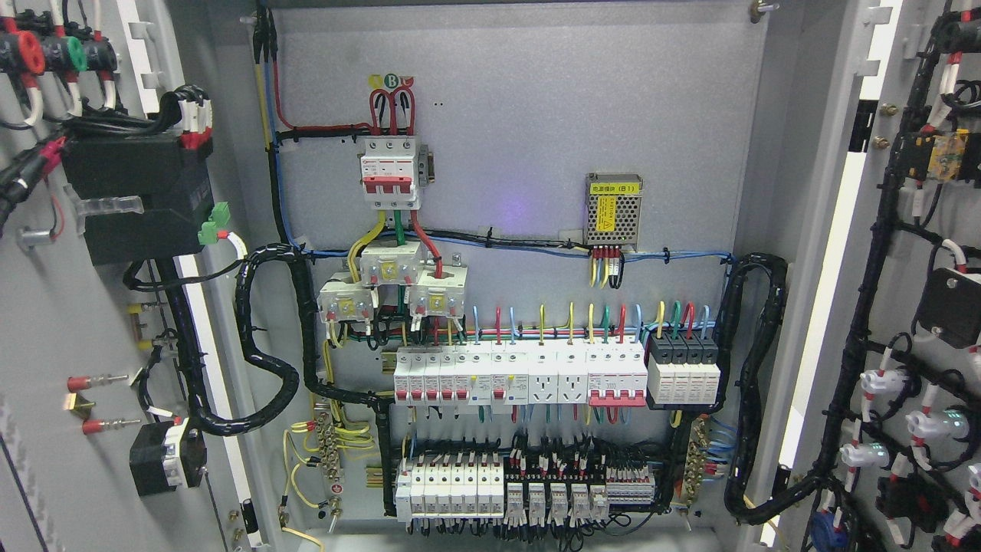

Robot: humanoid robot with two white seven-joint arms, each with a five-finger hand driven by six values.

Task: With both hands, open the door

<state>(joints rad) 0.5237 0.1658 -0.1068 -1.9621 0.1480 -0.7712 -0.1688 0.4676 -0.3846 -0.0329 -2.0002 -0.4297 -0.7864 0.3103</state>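
Note:
An electrical cabinet fills the head view with both doors swung wide. The left door [46, 322] shows its inner face with a black box and wiring. The right door [920, 322] shows its inner face with black cable looms and white connectors. Between them the grey back panel [521, 115] carries a red-and-white main breaker [391, 170], rows of small breakers [521, 374] and lower terminal blocks [529, 491]. Neither of my hands nor any arm shows in the picture.
A small metal power supply [613, 211] with a yellow label is mounted right of centre. Thick black corrugated cables [268, 368] loop from the panel to each door. The door edges stand close at both picture sides.

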